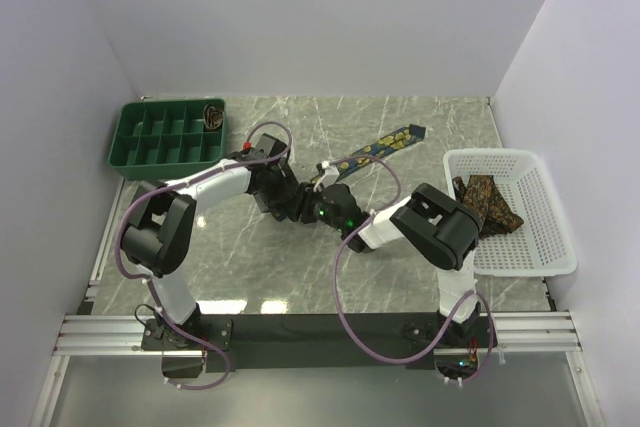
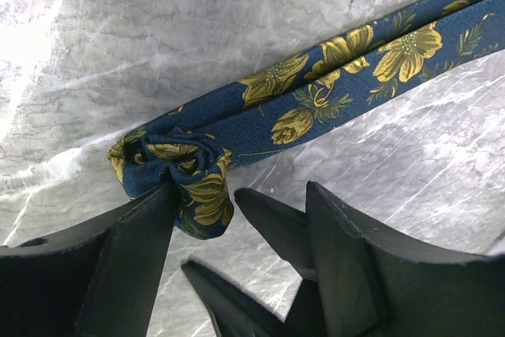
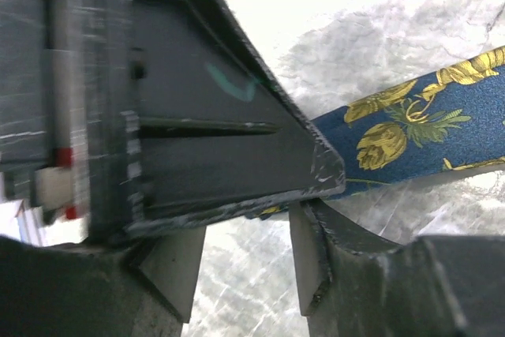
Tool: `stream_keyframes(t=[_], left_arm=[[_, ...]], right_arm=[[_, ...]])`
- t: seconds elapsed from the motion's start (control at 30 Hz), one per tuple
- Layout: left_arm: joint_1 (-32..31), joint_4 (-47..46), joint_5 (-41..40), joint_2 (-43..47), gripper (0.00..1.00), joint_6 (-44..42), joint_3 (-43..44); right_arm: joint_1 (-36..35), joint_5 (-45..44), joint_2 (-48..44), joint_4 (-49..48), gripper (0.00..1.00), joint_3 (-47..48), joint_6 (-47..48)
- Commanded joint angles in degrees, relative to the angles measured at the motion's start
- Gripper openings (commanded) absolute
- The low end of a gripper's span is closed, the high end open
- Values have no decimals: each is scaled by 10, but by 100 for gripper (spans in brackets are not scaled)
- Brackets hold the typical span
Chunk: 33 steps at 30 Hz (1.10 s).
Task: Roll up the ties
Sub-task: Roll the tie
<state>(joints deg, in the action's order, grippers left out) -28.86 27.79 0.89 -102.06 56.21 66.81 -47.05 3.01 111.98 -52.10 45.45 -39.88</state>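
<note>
On table (image 1: 300, 127), navy tie (image 2: 316, 108) roll touching gaping left tool (image 2: 241, 191); right tool (image 3: 246, 234) half-open, empty

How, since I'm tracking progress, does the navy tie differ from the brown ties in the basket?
The navy tie lies stretched on the table, one end curled into a started roll; the brown ties sit heaped in the white basket. Navy carries yellow flowers, brown a gold pattern. Both are patterned fabric.

Navy floral tie (image 2: 316, 104), one end rolled, brown ties (image 1: 487, 202) heaped apart
</note>
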Motion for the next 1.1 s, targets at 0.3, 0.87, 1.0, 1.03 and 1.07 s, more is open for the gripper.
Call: stream_keyframes(t=[0.3,0.87,1.0,1.03,1.07], left_arm=[[-1,7,-3,-46,74,-10,-39],[30,-274,0,179,97,58,-265],[43,-374,6,226,97,77,-346],[43,-391,7,230,96,80,-369],[44,-416,10,230,95,81,-377]], right_arm=[[14,-12,43,2,17,34,-6],[94,132,69,102,0,82,-134],[100,138,70,147,0,98,-151],[100,137,70,170,0,107,-153],[100,140,73,180,0,112,-153]])
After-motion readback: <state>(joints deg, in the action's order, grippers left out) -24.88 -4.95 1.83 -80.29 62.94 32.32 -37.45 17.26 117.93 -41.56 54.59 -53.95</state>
